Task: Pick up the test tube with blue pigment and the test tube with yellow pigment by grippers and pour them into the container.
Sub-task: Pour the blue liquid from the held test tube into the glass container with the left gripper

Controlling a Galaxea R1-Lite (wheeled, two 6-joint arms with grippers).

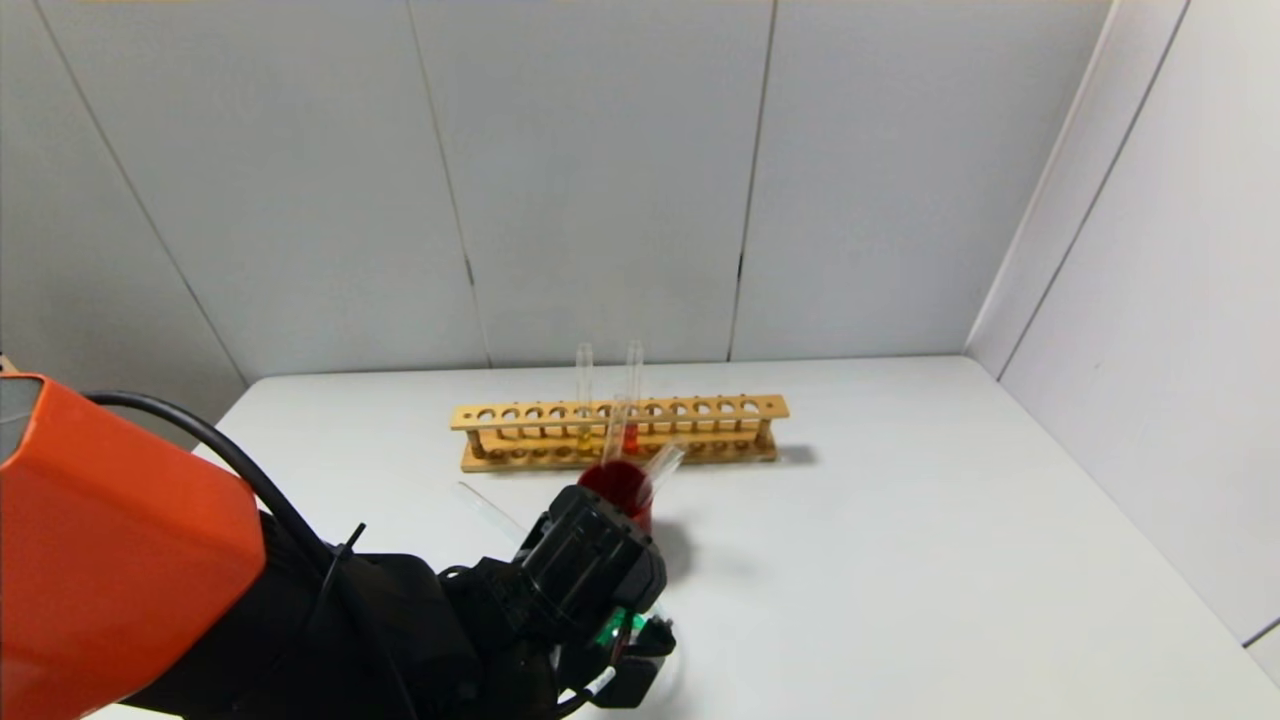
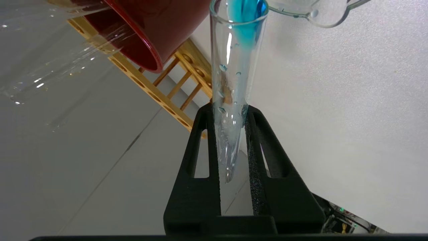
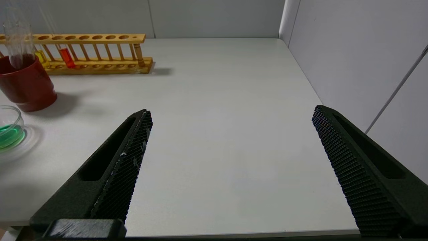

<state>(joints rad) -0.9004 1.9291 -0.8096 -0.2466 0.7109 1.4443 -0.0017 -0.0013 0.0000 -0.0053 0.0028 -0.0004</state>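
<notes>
Blue liquid pools at the mouth end of the test tube with blue pigment point(image 2: 234, 87), clamped in the left gripper point(image 2: 234, 140) at centre of the left wrist frame, its mouth at the top edge beside the container point(image 2: 317, 13). Right gripper point(image 3: 230, 140) hangs with jaws wide apart over bare white surface point(image 3: 227, 100); container point(image 3: 10, 129), left edge there, holds green liquid. Red cup point(image 3: 26, 83) stands upper left holding empty tubes, before the wooden rack point(image 3: 100, 50) with yellow and orange-red tubes.
</notes>
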